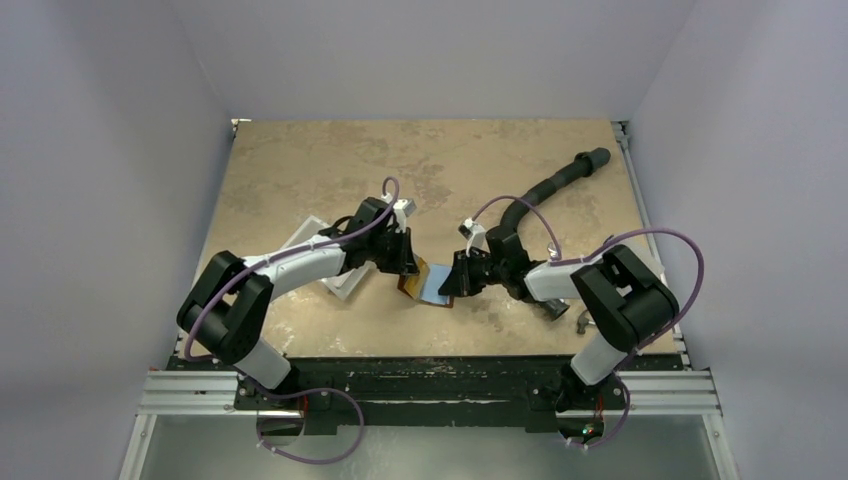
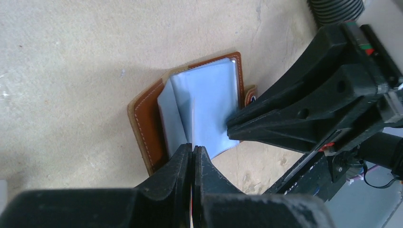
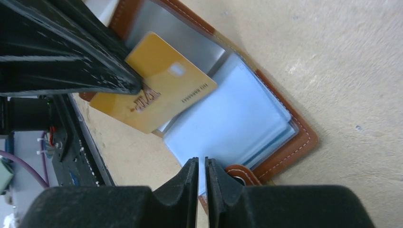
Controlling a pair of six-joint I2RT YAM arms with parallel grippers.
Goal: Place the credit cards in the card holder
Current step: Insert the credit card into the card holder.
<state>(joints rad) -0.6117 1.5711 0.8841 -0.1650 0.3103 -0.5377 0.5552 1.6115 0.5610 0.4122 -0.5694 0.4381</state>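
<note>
- One brown leather folding card holder [image 2: 142,114], lying open.
- At least two pale blue-grey plastic sleeves [image 2: 209,104] inside it.
- One gold rectangular plastic credit card [image 3: 152,90], at ten o'clock of the holder in the right wrist view.
- Two black two-finger grippers: left gripper [image 1: 408,262] and right gripper [image 1: 450,283].
- One clear-and-white plastic box [image 1: 300,240], at nine o'clock of the holder.
- One black ribbed hose [image 1: 565,175], at two o'clock.

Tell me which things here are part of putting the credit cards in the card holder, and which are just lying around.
In the job: gold credit card, pinched in the left end effector; open brown card holder, the right end effector at its edge.
Lying about: white box on the left; black ribbed hose at the far right.
</note>
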